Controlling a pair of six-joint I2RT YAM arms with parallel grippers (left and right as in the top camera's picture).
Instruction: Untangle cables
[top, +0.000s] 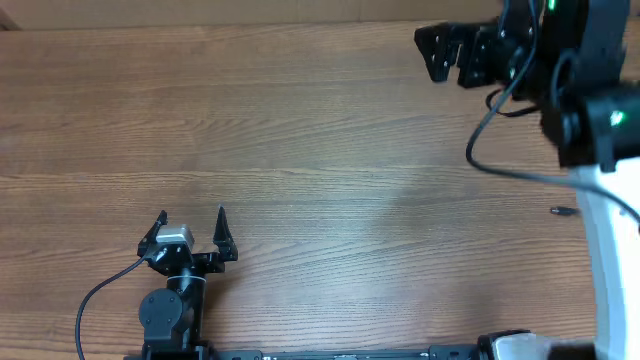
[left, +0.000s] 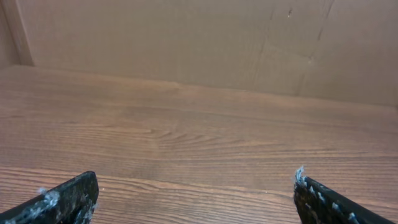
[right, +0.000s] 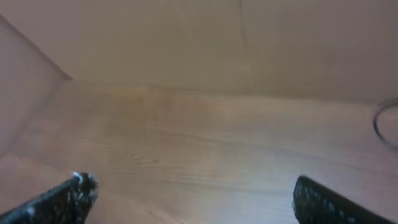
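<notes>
The left hand (top: 192, 215) sits low near the front edge of the wooden surface (top: 320, 170), its two fingers spread wide with nothing between them. In its own wrist view the hand (left: 196, 205) shows only bare wood grain between the tips, and a brown cardboard wall (left: 186, 43) stands at the far side.

The right hand (top: 430, 53) is up at the far right corner, pointing left, also spread wide and holding nothing. In its wrist view the hand (right: 193, 199) looks onto blurred bare wood and the same cardboard behind.

Of the cables, only a small dark plug end (top: 563, 211) is plain to see. It lies on the surface at the right, just beside the white arm section (top: 600, 235) and well apart from both hands. A thin dark loop (right: 385, 124) curves in at the right edge of the right wrist view; I cannot tell which cord it belongs to. The arm's own thicker black cable (top: 480, 150) hangs in a curve over the surface between the right hand and the plug end.
</notes>
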